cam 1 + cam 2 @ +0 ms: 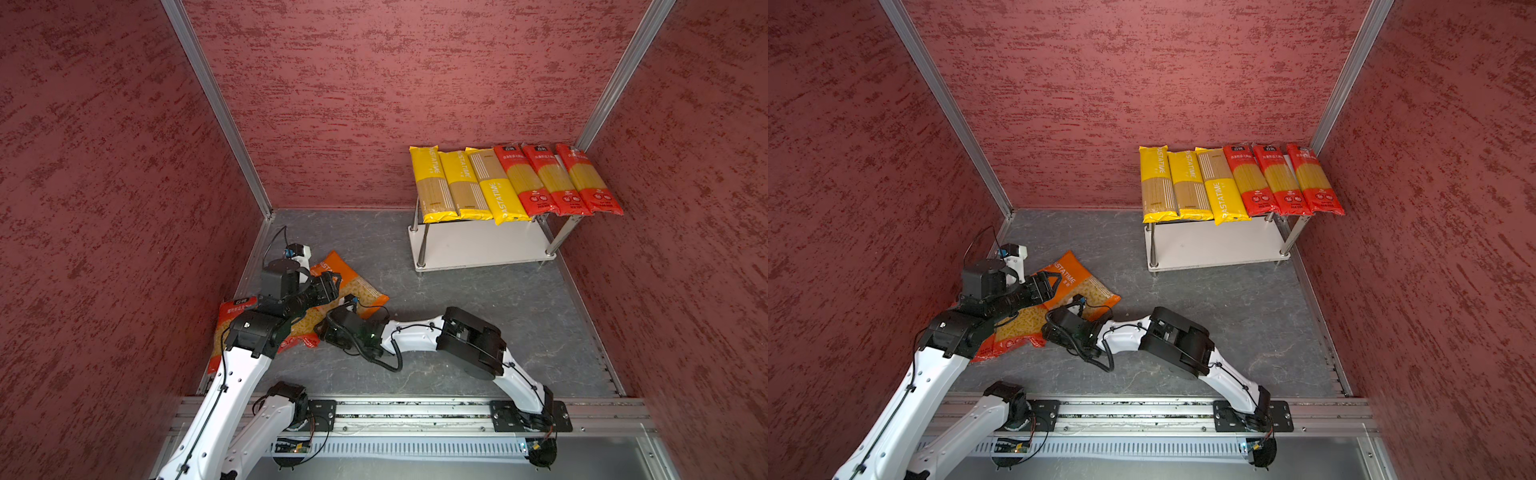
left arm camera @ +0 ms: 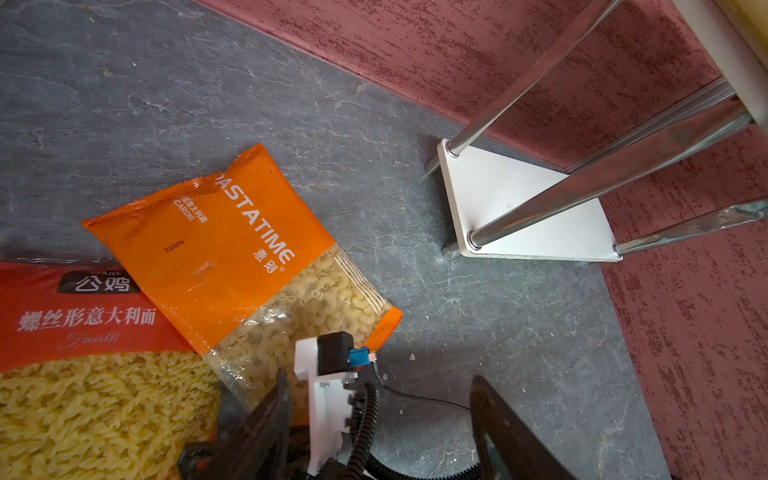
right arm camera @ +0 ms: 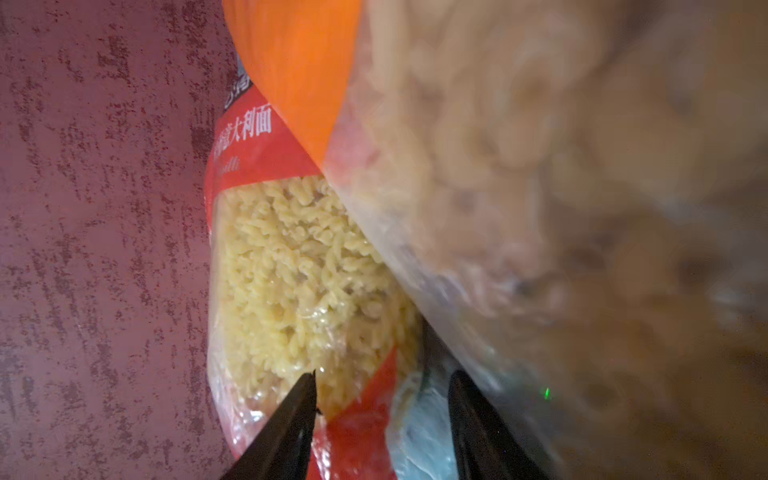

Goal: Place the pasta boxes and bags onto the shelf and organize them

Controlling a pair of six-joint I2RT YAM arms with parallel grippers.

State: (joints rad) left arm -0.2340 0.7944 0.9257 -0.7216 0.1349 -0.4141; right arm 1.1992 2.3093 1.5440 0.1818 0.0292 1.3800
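Macaroni bag (image 2: 232,249) overlaps fusilli bag (image 2: 83,395); left claw (image 2: 380,376) gapes, right claw (image 3: 383,374) state unclear

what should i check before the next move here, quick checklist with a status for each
1. Left gripper empty: ok, jaws wide apart above the bags, holding nothing.
2. Right gripper grip: cannot tell, jaws straddle the end of the red fusilli bag.
3. Red fusilli bag free to lift: not ok, the orange macaroni bag lies across it.
4. Arms apart: cannot tell, both wrists crowd the same bags.
5. Lower shelf board has room: ok, bare.
6. Top board has room: not ok, six spaghetti packs cover it.
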